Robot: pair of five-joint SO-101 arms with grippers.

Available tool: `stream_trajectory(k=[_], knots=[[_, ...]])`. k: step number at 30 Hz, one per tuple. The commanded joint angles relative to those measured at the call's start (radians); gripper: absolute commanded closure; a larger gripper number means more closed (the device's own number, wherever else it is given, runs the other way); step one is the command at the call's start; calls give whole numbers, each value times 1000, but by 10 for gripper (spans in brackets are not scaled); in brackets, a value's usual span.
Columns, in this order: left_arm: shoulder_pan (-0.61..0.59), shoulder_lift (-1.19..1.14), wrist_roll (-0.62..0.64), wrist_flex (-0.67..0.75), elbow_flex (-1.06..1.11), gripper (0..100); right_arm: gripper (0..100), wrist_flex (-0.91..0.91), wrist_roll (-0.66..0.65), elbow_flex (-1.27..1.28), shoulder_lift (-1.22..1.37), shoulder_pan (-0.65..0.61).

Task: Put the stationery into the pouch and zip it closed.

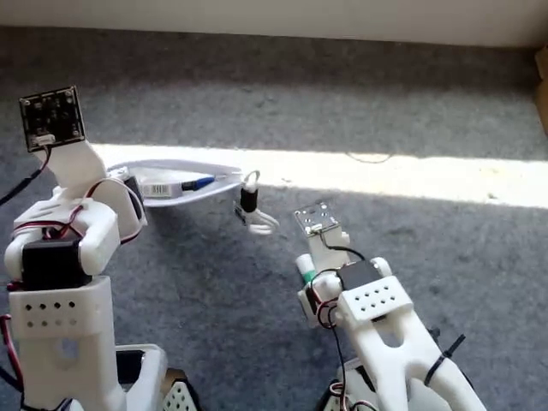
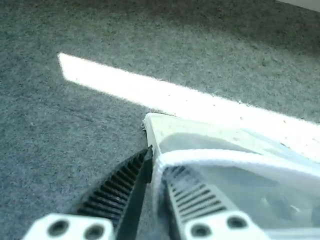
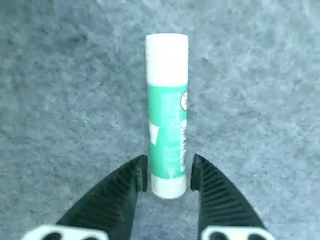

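- Grey carpet [image 1: 411, 111] is covering the whole work surface, and a sun stripe [image 1: 411, 175] is running across it from 9 to 3 o'clock in the high view.
- Pouch [image 1: 219, 187] is lying at about 10 o'clock from the middle of the high view, partly in that stripe. It's see-through with a white rim, and it's holding a blue pen [image 1: 199, 182] plus a white labelled thing [image 1: 158, 188] that I can't identify.
- Left gripper [image 2: 157, 167] is pinching the pouch [image 2: 210, 145] at its rim, with the jaws squeezing together and the white edge running between them.
- Glue stick [image 1: 306, 272] is sitting at roughly 5 o'clock from the middle, well apart from the pouch.
- Right gripper [image 3: 168, 175] is open around the glue stick [image 3: 167, 110] at its bottom end. One jaw is at each side, and the white cap is pointing away from the wrist.
- Black piece [image 1: 249, 204] with a white loop is lying just off the pouch's 4 o'clock tip. I can't tell whether it's attached.
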State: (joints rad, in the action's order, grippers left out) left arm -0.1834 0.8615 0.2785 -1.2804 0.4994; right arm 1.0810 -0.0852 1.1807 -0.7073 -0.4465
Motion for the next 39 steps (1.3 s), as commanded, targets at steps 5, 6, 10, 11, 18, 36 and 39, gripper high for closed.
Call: stream_trajectory(k=[5,6,10,11,18,36,39], knots=[[13,18,-9,26,16,993,850,4,-6,-150,19,7],[13,18,-9,26,24,993,850,-1,-6,-173,21,7],[-15,18,-9,26,36,993,850,-1,-6,-272,81,5],[-22,18,-9,28,36,993,850,-1,-6,-298,116,5],[-36,18,-9,31,38,993,850,-2,-5,-463,381,5],[-41,18,-9,46,54,993,953,-157,-5,-518,621,-25],[-41,18,-9,44,54,993,957,-157,-6,-518,633,-25]])
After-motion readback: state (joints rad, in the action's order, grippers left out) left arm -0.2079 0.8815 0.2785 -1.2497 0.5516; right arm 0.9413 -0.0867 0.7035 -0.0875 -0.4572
